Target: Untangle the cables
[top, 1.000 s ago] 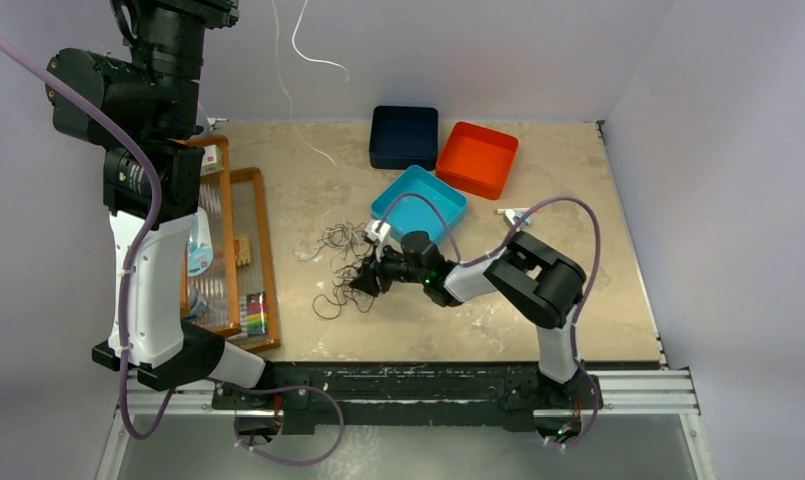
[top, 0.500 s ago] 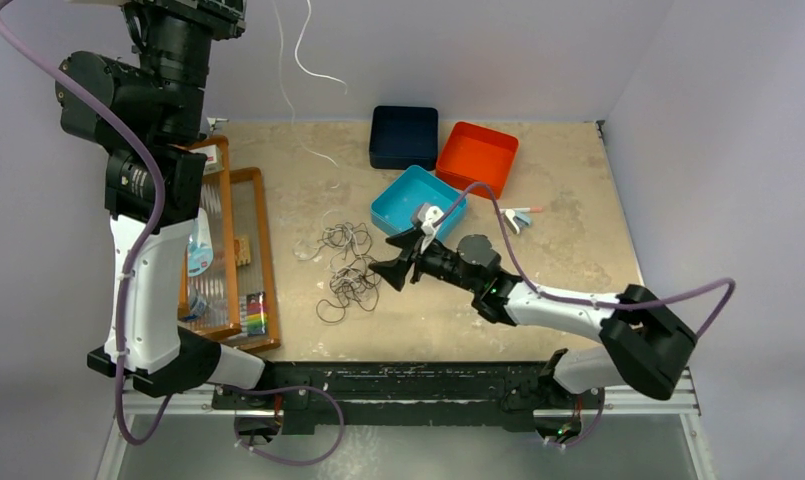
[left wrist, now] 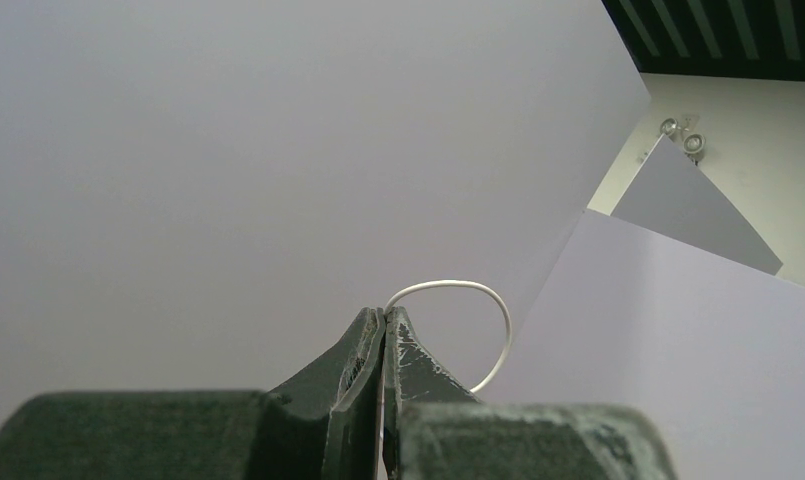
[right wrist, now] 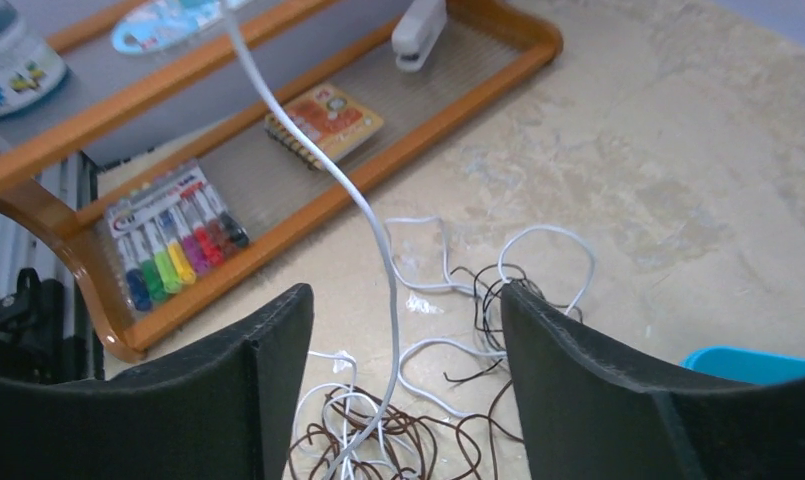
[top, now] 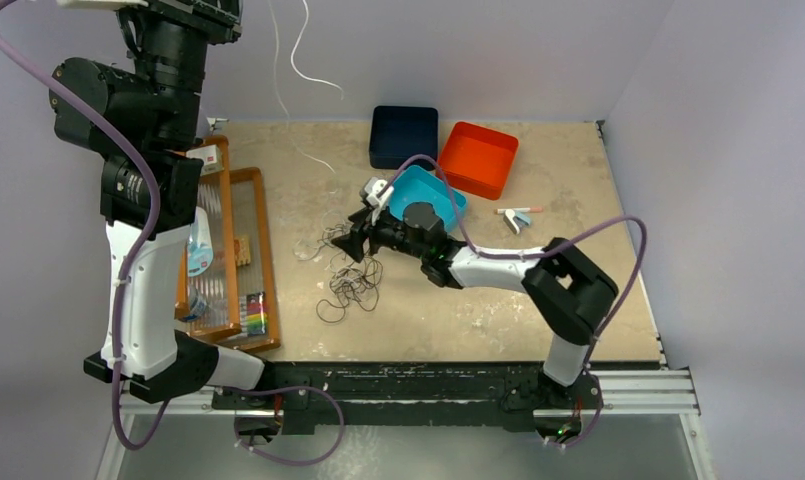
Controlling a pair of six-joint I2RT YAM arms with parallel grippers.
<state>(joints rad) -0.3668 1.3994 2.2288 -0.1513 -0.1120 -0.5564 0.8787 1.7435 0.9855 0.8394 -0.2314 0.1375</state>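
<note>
Left gripper pinches a white cable up high; right gripper spread above the tangled cables; wooden tray holds marker pens and a notepad

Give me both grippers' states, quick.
Left gripper: shut on a white cable.
Right gripper: open, holding nothing, above the tangled cables.

Tangled heap of thin white and dark brown cables, loops overlapping, flat on the beige tabletop, one white cable running out of it, stretched steeply up toward the far left
</note>
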